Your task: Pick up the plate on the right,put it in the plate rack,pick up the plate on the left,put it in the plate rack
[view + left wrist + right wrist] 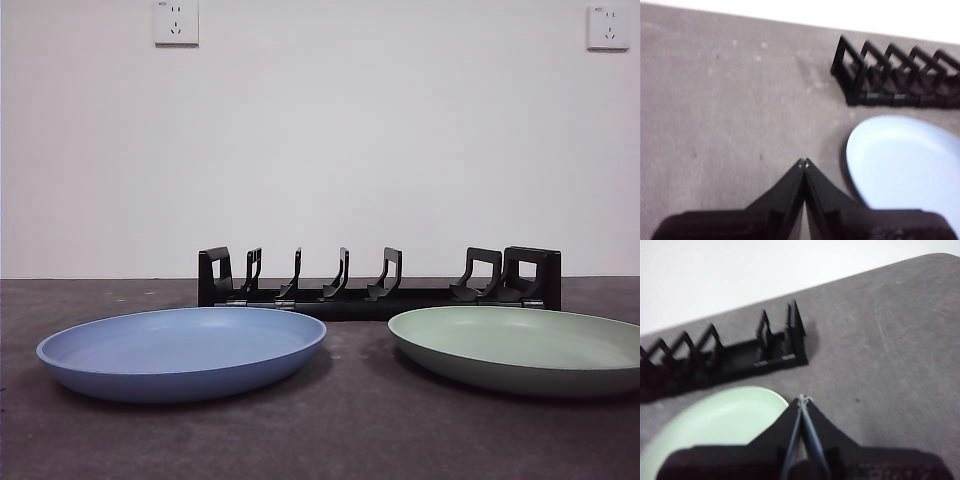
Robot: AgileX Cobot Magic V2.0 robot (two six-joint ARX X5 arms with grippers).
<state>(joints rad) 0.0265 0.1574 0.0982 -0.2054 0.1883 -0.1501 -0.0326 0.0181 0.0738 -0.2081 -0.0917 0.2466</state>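
Note:
A pale green plate (520, 345) lies flat on the table at the right, and a blue plate (183, 350) lies flat at the left. Behind them stands the long black plate rack (378, 282) with its row of curved prongs, holding nothing. My left gripper (804, 162) hangs shut above bare table beside the blue plate (905, 165), with the rack's end (895, 75) beyond. My right gripper (802, 399) is shut too, its tips over the edge of the green plate (720, 422), the rack (725, 357) farther on. Neither arm shows in the front view.
The dark grey tabletop (350, 430) runs back to a white wall with two sockets (176, 22). The table's far edge (740, 15) lies behind the rack.

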